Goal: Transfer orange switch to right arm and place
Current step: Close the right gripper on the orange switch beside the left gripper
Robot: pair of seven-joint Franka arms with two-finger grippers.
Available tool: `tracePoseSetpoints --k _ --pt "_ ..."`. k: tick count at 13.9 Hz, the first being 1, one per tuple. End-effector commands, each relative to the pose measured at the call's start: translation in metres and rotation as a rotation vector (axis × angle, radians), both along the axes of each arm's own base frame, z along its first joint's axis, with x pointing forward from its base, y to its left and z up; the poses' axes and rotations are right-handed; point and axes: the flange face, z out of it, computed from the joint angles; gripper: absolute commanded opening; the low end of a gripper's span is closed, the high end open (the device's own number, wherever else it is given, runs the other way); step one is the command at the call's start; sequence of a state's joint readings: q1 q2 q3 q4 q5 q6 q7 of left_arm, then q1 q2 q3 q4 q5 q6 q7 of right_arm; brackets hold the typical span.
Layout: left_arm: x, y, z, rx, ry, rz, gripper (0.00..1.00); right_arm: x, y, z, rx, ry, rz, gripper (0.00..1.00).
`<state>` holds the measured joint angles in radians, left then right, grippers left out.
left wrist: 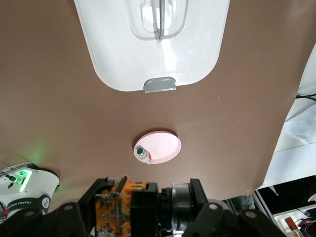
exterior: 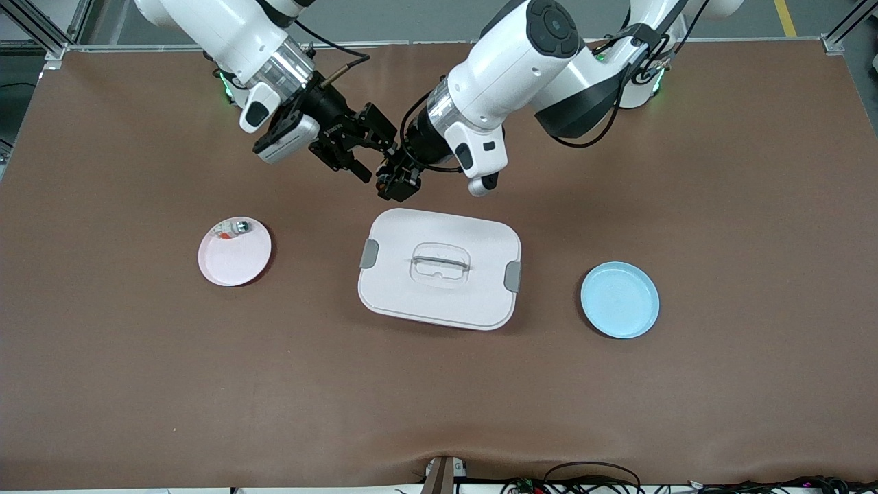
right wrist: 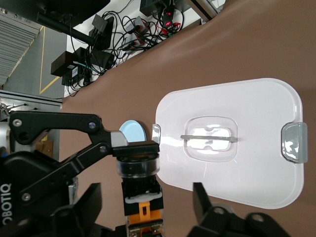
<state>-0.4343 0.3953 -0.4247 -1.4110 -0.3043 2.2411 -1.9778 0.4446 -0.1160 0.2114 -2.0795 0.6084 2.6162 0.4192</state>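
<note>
The orange switch [exterior: 384,182], a small black barrel with an orange end block, hangs in the air over the table just past the white box. My left gripper [exterior: 396,182] is shut on it end to end. The left wrist view shows the switch [left wrist: 118,207] clamped in that gripper [left wrist: 149,193]. My right gripper [exterior: 376,159] is open beside it. In the right wrist view its own jaws [right wrist: 146,197] stand apart on either side of the switch [right wrist: 140,170], not touching it. The left gripper's fingers [right wrist: 123,140] press on the switch's round end.
A white lidded box [exterior: 440,267] with grey latches lies mid-table. A pink plate [exterior: 233,264] toward the right arm's end holds a small whitish part [exterior: 233,228]. An empty blue plate [exterior: 619,300] lies toward the left arm's end.
</note>
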Motion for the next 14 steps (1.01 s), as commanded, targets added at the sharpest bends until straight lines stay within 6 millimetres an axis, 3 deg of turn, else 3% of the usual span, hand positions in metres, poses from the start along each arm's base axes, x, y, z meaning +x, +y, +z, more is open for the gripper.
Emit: tracePoseSetpoints --k 1,9,13,14 --pt "-0.003 -0.001 0.003 0.012 -0.005 0.010 0.35 0.000 0.004 0.003 0.019 -0.001 0.010 0.75" --pt "-0.003 -0.001 0.003 0.012 -0.006 0.008 0.35 0.007 0.003 -0.012 0.007 0.028 0.008 0.75" --pt "-0.004 -0.002 0.004 0.011 -0.008 0.006 0.35 0.007 0.005 -0.007 0.016 0.025 0.005 0.53" --pt "-0.003 -0.001 0.004 0.011 -0.008 0.007 0.35 0.007 0.005 -0.007 0.015 0.026 0.008 0.43"
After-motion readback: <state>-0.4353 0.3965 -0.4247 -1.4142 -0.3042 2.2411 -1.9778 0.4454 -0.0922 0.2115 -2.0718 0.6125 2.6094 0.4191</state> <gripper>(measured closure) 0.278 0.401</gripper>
